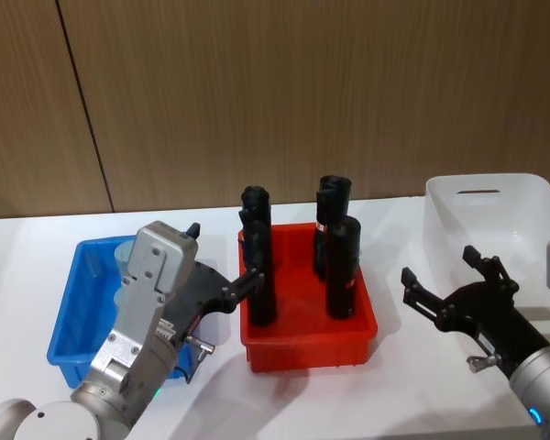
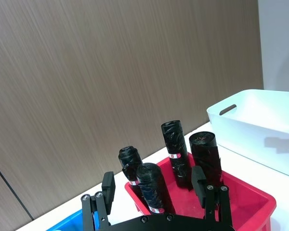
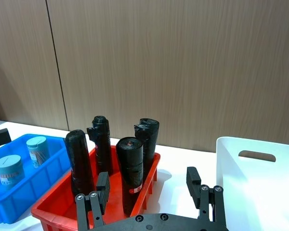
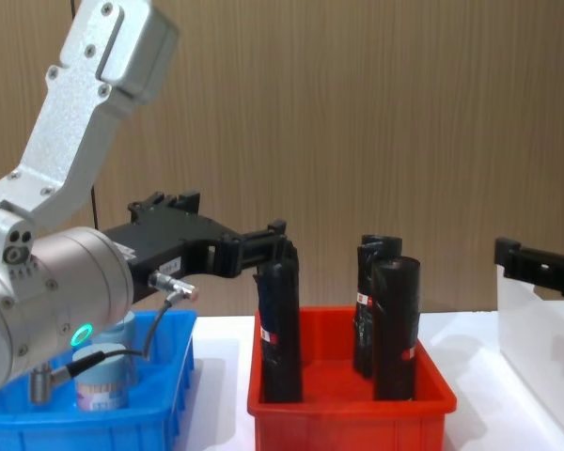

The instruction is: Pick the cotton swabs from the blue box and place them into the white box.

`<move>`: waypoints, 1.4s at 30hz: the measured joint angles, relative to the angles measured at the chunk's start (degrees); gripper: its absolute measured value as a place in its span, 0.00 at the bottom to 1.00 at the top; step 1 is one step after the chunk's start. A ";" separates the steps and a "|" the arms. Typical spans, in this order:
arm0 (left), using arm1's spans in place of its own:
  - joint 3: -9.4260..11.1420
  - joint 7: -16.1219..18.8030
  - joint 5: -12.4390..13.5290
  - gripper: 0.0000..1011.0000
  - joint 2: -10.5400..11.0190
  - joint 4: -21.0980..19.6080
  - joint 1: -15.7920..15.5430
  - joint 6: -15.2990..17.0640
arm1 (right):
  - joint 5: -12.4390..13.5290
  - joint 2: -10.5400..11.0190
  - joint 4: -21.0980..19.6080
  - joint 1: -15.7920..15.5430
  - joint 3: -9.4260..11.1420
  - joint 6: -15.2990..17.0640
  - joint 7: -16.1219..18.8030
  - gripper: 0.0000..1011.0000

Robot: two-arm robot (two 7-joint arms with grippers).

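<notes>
The left gripper [image 1: 222, 257] has its jaws spread wide with nothing between them. It hangs over the gap where the blue box [image 1: 73, 312] meets the red bin [image 1: 302, 350], at the blue box's 3 o'clock edge, and its arm reaches in from 7 o'clock of the head view. One fingertip sits close to the top of the nearest of the black rolls [image 1: 261, 275]; whether it touches cannot be told. In the chest view this gripper [image 4: 221, 240] is well above the blue box's rim, about level with the roll tops.

The right gripper [image 1: 445, 270] is likewise wide open and empty. It hovers over the bare white table [image 1: 394, 385], at 3 o'clock of the red bin and 6 o'clock of the white box [image 1: 495, 188], apart from both.

The cotton swabs [image 3: 38, 149] are in the blue box. In the right wrist view two of them stand upright on its floor, near each other but not touching. In the head view they peek out at the 10 o'clock side of the left arm's housing, which hides the rest.

The blue box lies just beside the red bin at its 9 o'clock. The white box stands at the bin's 2 o'clock, with a strip of table between them. Four black rolls stand upright in the red bin. A wooden wall [image 1: 302, 92] runs behind the table.
</notes>
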 joint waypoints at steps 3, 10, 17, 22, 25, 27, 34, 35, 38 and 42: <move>-0.06 -0.12 -0.02 0.99 -0.01 0.01 -0.01 -0.12 | 0.00 0.00 0.00 0.00 0.00 0.00 0.00 0.99; -0.54 -0.87 -0.84 0.99 0.23 0.44 -0.05 -1.47 | 0.00 0.00 0.00 0.00 0.00 0.00 0.00 0.99; -1.65 -1.04 -3.24 0.99 0.83 1.41 0.02 -2.68 | 0.00 0.00 0.00 0.00 0.00 0.00 0.00 0.99; -2.54 -0.60 -5.67 0.99 1.24 2.26 0.09 -3.00 | 0.00 0.00 0.00 0.00 0.00 0.00 0.00 0.99; -3.41 0.18 -7.57 0.99 1.61 3.14 0.08 -2.95 | 0.00 0.00 0.00 0.00 0.00 0.00 0.00 0.99; -3.81 0.55 -8.35 0.99 1.74 3.54 0.02 -2.78 | 0.00 0.00 0.00 0.00 0.00 0.00 0.00 0.99; -5.26 2.05 -10.99 0.99 2.01 5.23 -0.76 -0.94 | 0.00 0.00 0.00 0.00 0.00 0.00 0.00 0.99; -5.53 2.24 -11.48 0.99 2.01 5.63 -1.01 -0.47 | 0.00 0.00 0.00 0.00 0.00 0.00 0.01 0.99; -5.94 2.43 -12.36 0.99 1.95 6.33 -1.46 0.49 | 0.00 0.00 0.00 0.00 0.00 0.00 0.00 0.99; -6.68 2.46 -13.91 0.99 1.64 7.93 -2.69 2.66 | 0.00 0.00 0.00 0.00 0.00 0.00 0.00 0.99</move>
